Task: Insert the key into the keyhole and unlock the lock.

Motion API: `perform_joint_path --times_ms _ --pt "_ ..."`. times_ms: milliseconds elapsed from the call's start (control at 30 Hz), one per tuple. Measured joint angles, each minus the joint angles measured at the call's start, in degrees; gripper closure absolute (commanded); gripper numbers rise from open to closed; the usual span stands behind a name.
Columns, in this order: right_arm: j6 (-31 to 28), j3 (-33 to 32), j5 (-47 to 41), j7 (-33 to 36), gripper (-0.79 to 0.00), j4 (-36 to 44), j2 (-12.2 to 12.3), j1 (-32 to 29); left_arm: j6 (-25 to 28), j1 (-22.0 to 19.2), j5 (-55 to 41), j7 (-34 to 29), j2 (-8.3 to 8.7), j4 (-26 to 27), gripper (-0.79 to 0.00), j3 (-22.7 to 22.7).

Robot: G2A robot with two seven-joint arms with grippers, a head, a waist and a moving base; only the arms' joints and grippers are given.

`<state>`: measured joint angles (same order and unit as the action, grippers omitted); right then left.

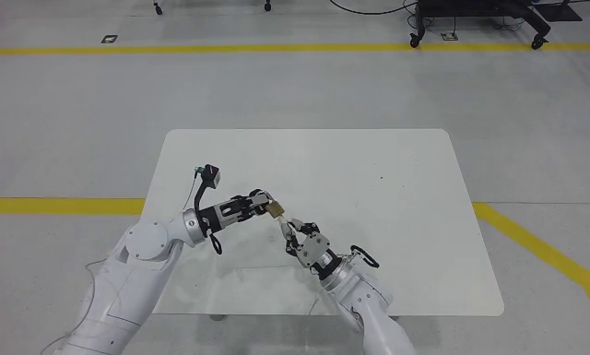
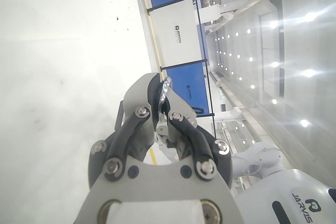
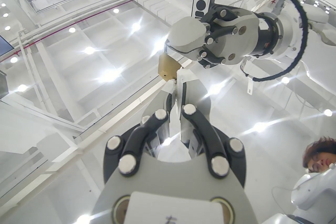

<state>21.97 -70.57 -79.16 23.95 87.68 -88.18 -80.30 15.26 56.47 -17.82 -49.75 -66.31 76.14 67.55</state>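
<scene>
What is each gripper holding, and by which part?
Left gripper holds the padlock by its shackle end; right gripper pinches the key by its head.

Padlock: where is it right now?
The brass padlock is clamped in the left gripper, held above the white table left of its middle in the top view; the right gripper with the key sits just beside it.

The key [image 3: 175,93] is mostly hidden inside the right gripper's [image 3: 176,84] tight grip, the lock's [image 3: 168,68] top is buried in the left gripper [image 3: 174,50], and whether the key's tip touches the keyhole [image 3: 164,75] cannot be told.
</scene>
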Motion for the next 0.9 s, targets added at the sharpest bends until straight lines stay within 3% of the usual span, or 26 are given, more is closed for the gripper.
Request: perform_joint_path --times_ms 67,100,133,233,267,300,433,533,667,767,900 --pt "0.24 0.14 0.82 -0.67 0.000 0.13 0.15 -0.07 0.03 0.07 0.00 0.08 0.02 0.06 0.000 0.09" --pt "0.55 0.25 1.30 -0.71 -0.102 0.34 0.23 -0.13 0.07 0.08 0.05 0.13 0.02 0.09 0.000 0.11" --pt "0.78 0.30 1.58 -0.61 -0.299 0.54 0.31 -0.25 0.11 0.10 0.13 0.17 0.03 0.12 0.000 0.12" --pt "0.20 0.03 1.93 -0.11 -0.573 1.36 0.53 -0.99 -0.01 0.00 0.66 0.18 0.06 0.22 0.000 0.10" --pt "-0.45 -0.20 2.07 0.10 -0.720 1.72 0.61 -1.36 -0.06 -0.12 1.30 0.22 0.08 0.30 0.000 0.04" --pt "-1.17 -0.39 2.67 0.01 -0.785 2.02 0.69 -1.62 -0.05 -0.20 2.00 0.35 0.11 0.40 0.000 -0.02" --pt "-7.58 -0.19 12.11 -2.82 -0.785 5.27 1.20 -3.04 -0.16 -0.25 6.26 1.72 0.27 1.41 0.000 -0.30" --pt "-14.73 1.56 25.03 -6.33 -0.785 9.15 1.61 -4.72 -1.69 0.03 8.26 2.84 0.42 3.10 0.000 -0.03" --pt "-23.49 6.08 47.45 -15.28 -0.785 12.03 1.89 -6.17 -7.78 0.22 6.96 2.44 0.59 6.06 0.000 0.75" --pt "-25.59 9.91 60.23 -22.28 -0.785 11.66 1.56 -6.04 -11.04 0.11 6.14 1.94 0.69 7.97 0.000 1.14" --pt "-28.26 11.55 60.81 -23.13 -0.720 10.12 0.89 -4.88 -12.02 0.18 7.57 1.64 0.74 9.20 0.000 0.56"
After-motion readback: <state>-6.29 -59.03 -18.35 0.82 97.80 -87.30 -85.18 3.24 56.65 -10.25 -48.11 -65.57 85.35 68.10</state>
